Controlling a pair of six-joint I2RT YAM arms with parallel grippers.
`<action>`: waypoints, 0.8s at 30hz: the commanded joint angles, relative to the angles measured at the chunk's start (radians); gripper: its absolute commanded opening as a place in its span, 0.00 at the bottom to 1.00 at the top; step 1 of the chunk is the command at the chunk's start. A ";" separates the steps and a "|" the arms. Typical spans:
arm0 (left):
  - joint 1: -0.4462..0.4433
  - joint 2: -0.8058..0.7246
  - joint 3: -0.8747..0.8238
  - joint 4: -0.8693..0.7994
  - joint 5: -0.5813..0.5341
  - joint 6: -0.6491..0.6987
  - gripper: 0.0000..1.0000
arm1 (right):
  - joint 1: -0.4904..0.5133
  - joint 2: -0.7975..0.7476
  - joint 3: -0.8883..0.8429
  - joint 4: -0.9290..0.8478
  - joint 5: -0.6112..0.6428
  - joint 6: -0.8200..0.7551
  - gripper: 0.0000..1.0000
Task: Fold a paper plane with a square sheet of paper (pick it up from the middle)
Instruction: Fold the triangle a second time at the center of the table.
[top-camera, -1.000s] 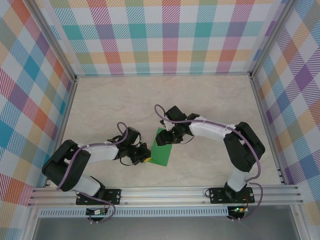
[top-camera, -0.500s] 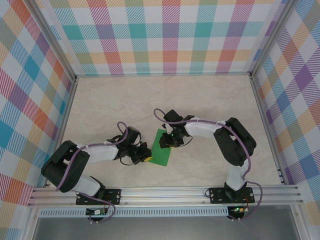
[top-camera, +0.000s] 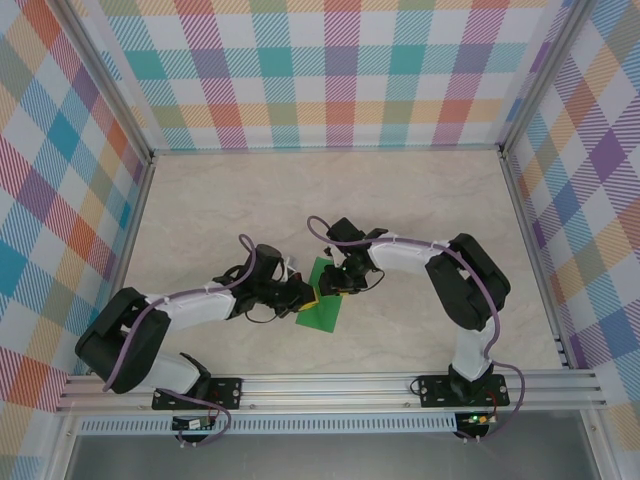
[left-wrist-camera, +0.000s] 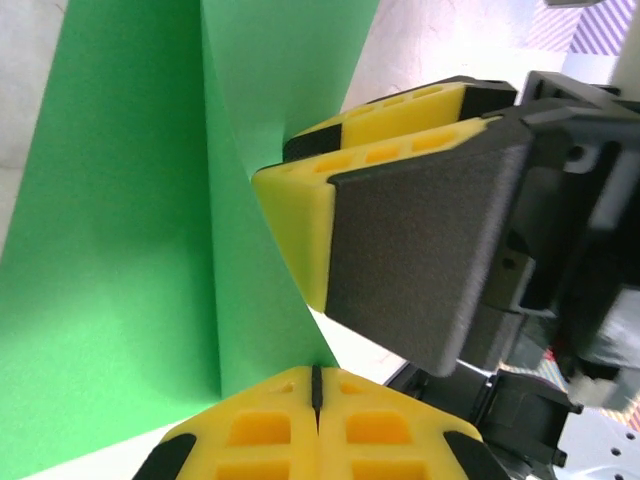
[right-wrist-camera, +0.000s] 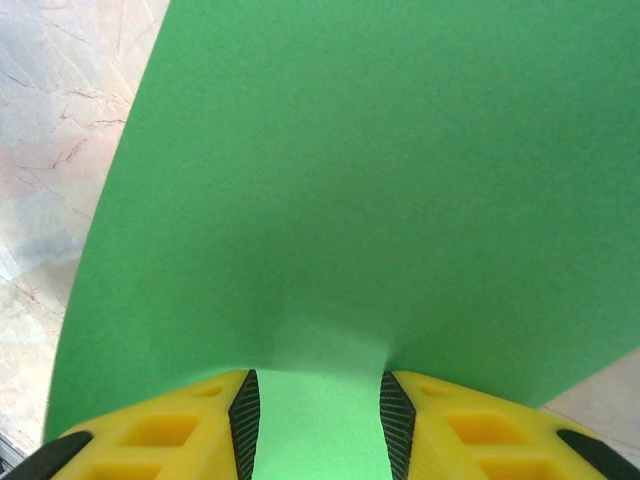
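Square sheet of paper (top-camera: 322, 315), edge in left fingers (left-wrist-camera: 260, 432), walls (top-camera: 340, 70) distant

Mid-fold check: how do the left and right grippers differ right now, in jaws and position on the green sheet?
The left gripper is shut on a raised edge of the square sheet of paper; the right gripper stands open, straddling it. The left gripper sits at the sheet's left edge; the right gripper at its right side. Both have yellow fingers.
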 joint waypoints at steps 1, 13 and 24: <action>-0.019 0.042 0.031 0.040 0.013 -0.014 0.04 | -0.010 0.011 -0.003 0.004 -0.025 0.011 0.40; -0.032 0.116 0.046 0.047 -0.014 -0.013 0.03 | -0.066 -0.195 -0.134 0.084 -0.131 0.101 0.50; -0.038 0.104 0.041 0.029 -0.037 -0.013 0.03 | -0.070 -0.205 -0.278 0.234 -0.395 0.117 0.46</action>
